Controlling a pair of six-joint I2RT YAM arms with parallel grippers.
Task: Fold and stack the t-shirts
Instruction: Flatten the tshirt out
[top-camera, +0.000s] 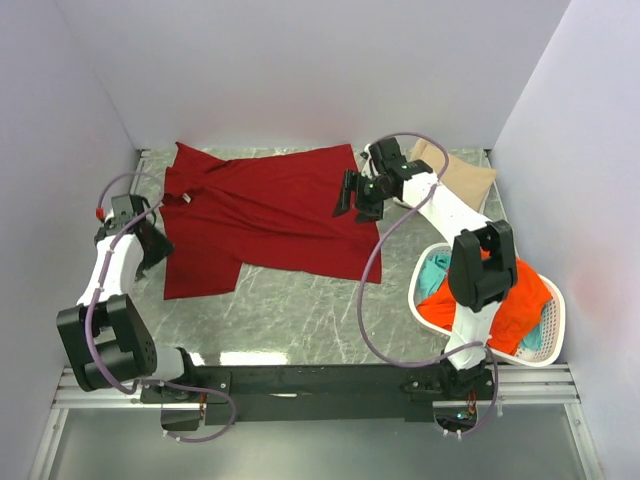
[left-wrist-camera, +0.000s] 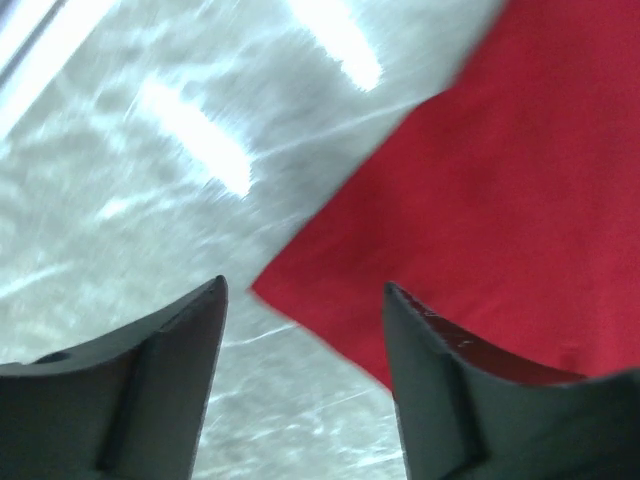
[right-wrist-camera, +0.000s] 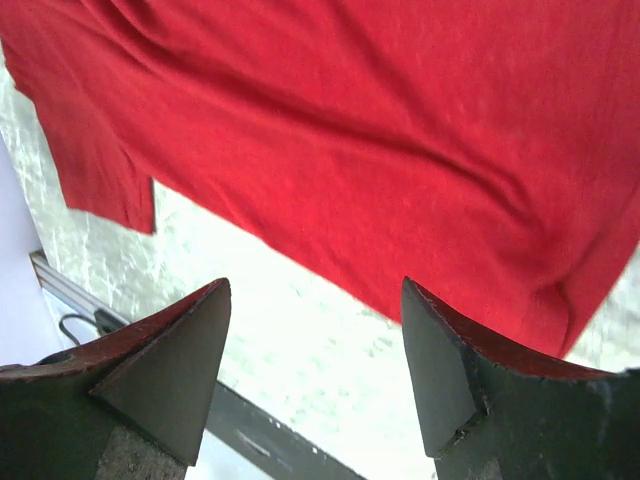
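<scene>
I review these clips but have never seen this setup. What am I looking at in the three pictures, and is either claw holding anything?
The wide picture is from a fixed camera above and behind two robot arms bolted to the near edge of a marble-look table. The other two come from small cameras on each wrist, so the dark wedges at the bottom are that arm's own fingers.

A dark red t-shirt lies spread on the table. A folded tan t-shirt sits at the far right corner. A white laundry basket on the right holds orange-red and teal shirts.

The left gripper is open over the red shirt's corner, the right gripper open above its edge. Neither holds anything.
</scene>
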